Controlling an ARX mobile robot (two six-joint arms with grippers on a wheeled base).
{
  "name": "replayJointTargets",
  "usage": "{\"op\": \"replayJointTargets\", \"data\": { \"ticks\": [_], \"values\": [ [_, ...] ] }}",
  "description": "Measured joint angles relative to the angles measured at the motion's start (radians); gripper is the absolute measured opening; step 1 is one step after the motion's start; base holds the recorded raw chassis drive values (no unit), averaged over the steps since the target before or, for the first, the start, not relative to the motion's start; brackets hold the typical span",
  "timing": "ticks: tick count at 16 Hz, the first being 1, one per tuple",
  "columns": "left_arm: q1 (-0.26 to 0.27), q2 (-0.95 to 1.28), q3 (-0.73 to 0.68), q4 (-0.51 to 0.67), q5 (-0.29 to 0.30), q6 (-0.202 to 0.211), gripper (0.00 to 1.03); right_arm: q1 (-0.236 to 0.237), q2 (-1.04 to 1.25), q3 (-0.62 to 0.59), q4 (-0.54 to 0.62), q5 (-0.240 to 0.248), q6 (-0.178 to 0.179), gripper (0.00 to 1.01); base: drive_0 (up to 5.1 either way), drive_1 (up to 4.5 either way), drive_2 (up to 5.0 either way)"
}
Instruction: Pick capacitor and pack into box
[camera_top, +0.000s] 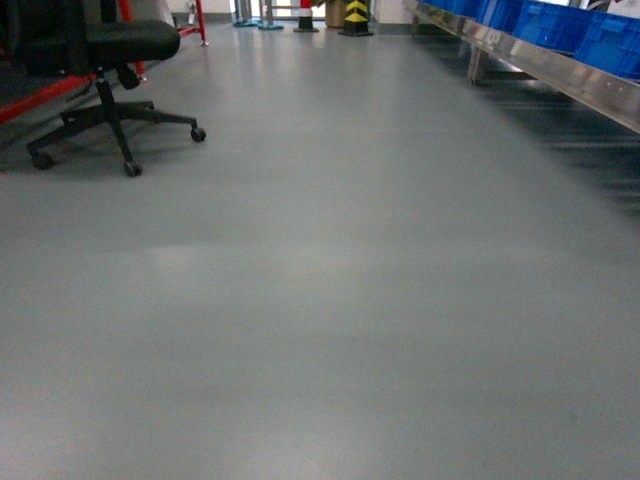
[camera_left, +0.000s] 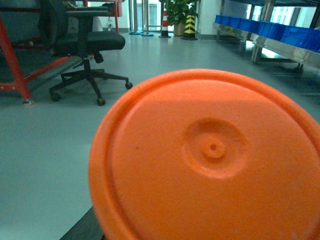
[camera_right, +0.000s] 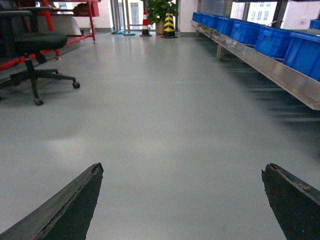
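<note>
**Box out of view**

The capacitor shows, but no box. The capacitor's orange round plastic base (camera_left: 210, 160) fills the left wrist view; the left gripper is mostly hidden. The right gripper (camera_right: 182, 200) stands wide apart, empty, over grey floor (camera_top: 330, 300). Blue bins (camera_right: 270, 37) line a rail, contents hidden.

Floor (camera_top: 330, 300): smooth grey coating, soft sheen.
Orange disc (camera_left: 215, 160): moulded plastic, faintly grainy, matt.
Bins (camera_right: 280, 42): glossy blue plastic.
Rack rail (camera_right: 270, 67): brushed metal.
Office chair (camera_top: 110, 70): black, matt.
Right gripper (camera_right: 182, 200) fingers (camera_right: 70, 207): black, rough-edged, matt.
</note>
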Motion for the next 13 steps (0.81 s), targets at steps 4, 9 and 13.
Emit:
{"op": "replayJointTargets", "data": {
  "ticks": [4,9,13],
  "values": [
    [0.000,0.000,0.000,0.000,0.001,0.000,0.44,0.000,0.000,0.000,-0.002,0.000,0.000,0.98,-5.0,2.44,2.4],
    [0.000,0.000,0.000,0.002,0.001,0.000,0.44,0.000,0.000,0.000,0.001,0.000,0.000,0.98,-5.0,2.44,2.4],
    [0.000,0.000,0.000,-0.001,0.000,0.000,0.44,0.000,0.000,0.000,0.002,0.000,0.000,0.98,-5.0,2.47,2.5]
  ]
}}
